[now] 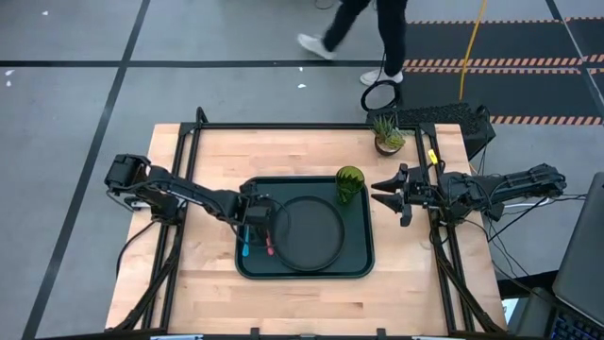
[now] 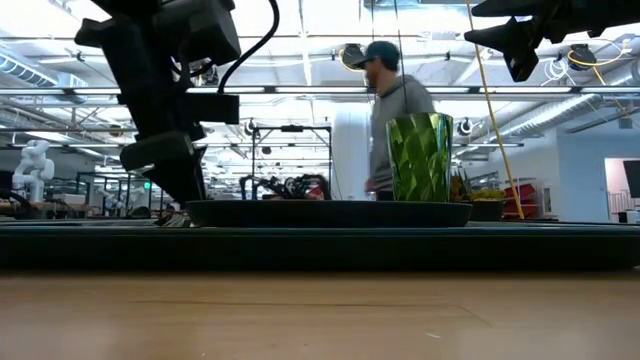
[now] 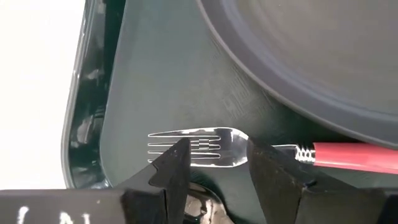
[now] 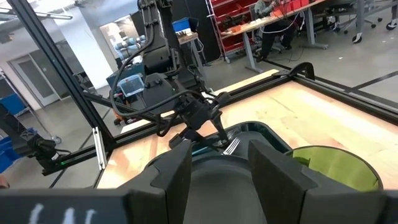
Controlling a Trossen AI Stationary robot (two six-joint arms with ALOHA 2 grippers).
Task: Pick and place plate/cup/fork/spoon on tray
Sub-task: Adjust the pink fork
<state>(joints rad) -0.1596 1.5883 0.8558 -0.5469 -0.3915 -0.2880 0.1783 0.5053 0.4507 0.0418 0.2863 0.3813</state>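
The small fork with silver tines and a red-pink handle lay flat on the floor of the large dark green rectangular tray, left of centre in the high view, between the tray's left lip and the round dark green-black plate. The blue-handled spoon lay just beside it. The left gripper hung right over the fork's head, its fingers parted along the fork's length without visibly clamping. To finish well, I judged it should lift straight up, so neither finger dragged the fork against the plate's rim. The translucent green plastic cup stood upright at the tray's upper right corner. The right gripper waited just right of the tray, fingers apart and empty.
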